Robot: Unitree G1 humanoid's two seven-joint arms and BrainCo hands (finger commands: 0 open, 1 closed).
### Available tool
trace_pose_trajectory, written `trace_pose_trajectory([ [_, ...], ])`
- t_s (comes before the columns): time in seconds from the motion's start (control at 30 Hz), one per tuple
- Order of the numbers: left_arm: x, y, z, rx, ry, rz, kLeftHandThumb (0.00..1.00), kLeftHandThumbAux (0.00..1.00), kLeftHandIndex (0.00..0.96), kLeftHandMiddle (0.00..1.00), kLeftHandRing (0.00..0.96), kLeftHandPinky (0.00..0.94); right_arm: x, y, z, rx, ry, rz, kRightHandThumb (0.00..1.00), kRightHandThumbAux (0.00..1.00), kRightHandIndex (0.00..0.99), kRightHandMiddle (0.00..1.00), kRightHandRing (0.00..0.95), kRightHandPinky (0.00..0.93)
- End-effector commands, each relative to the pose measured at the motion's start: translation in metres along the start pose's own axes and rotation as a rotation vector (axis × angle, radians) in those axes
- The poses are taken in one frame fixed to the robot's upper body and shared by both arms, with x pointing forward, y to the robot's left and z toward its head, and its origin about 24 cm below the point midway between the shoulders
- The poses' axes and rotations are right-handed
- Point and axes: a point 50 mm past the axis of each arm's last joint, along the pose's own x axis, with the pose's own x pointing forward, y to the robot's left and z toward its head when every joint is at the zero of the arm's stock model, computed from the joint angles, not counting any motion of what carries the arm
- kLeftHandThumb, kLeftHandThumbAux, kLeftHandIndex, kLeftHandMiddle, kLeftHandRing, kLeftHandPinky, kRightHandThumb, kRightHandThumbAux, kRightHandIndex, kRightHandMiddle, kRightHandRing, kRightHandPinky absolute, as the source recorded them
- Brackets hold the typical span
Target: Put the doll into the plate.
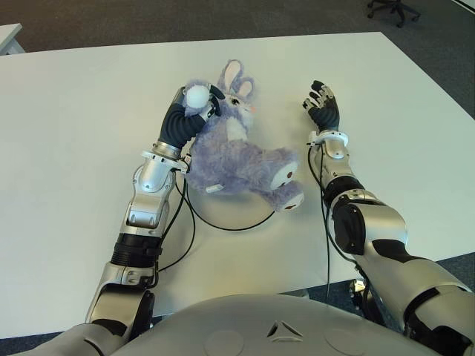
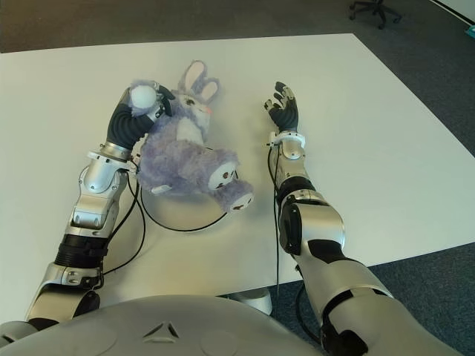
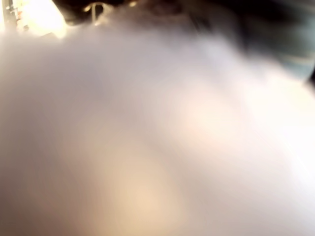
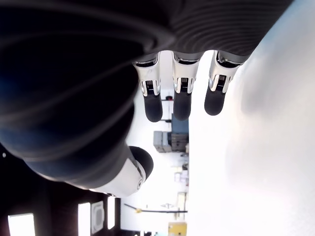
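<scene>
A fluffy purple bunny doll (image 1: 239, 154) with white ears and white paws lies on its side on the white table (image 1: 74, 111), feet toward me. My left hand (image 1: 196, 107) is at the doll's head end, fingers curled around its fur and one white paw. Pale fur fills the whole left wrist view (image 3: 157, 128). To the right of the doll and apart from it, my right hand (image 1: 323, 104) is held up with its fingers (image 4: 180, 101) spread and nothing in it. A white plate with a black rim shows under the doll.
The plate's black rim curves over the table, under the doll's legs. The table's right edge (image 1: 438, 81) drops to dark carpet. An office chair (image 1: 392, 9) stands far behind the table.
</scene>
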Motion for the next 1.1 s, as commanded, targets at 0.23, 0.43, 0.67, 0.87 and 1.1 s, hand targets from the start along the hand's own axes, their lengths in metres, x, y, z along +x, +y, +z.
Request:
trace_pose_trajectory([
  [0.23,0.0003,0.0009,-0.0111,-0.029,0.057,-0.014,0.718,0.698,0.442,0.850,0.859,0.858,-0.0232,-0.0001,-0.0422,0.004,0.165,-0.005,0.613,0.861,0.141,0.126,0.099,0.113],
  [0.43,-0.0012,0.0002,-0.0124,-0.034,0.073,-0.018,0.719,0.698,0.442,0.844,0.853,0.853,-0.0230,-0.0001,-0.0418,0.001,0.164,-0.005,0.591,0.856,0.140,0.123,0.096,0.111],
  [0.67,-0.0026,-0.0014,-0.0143,-0.043,0.093,-0.028,0.719,0.697,0.442,0.825,0.831,0.825,-0.0227,0.0001,-0.0414,-0.005,0.162,-0.004,0.584,0.856,0.141,0.122,0.094,0.107],
  [0.87,-0.0033,-0.0015,-0.0138,0.004,0.086,-0.035,0.715,0.698,0.440,0.793,0.814,0.816,-0.0226,0.0004,-0.0413,-0.004,0.162,-0.003,0.602,0.861,0.140,0.123,0.093,0.104],
  [1.1,-0.0038,-0.0019,-0.0128,0.023,0.071,-0.049,0.710,0.699,0.435,0.752,0.773,0.765,-0.0223,0.0008,-0.0409,-0.003,0.162,-0.005,0.631,0.858,0.139,0.126,0.095,0.107],
])
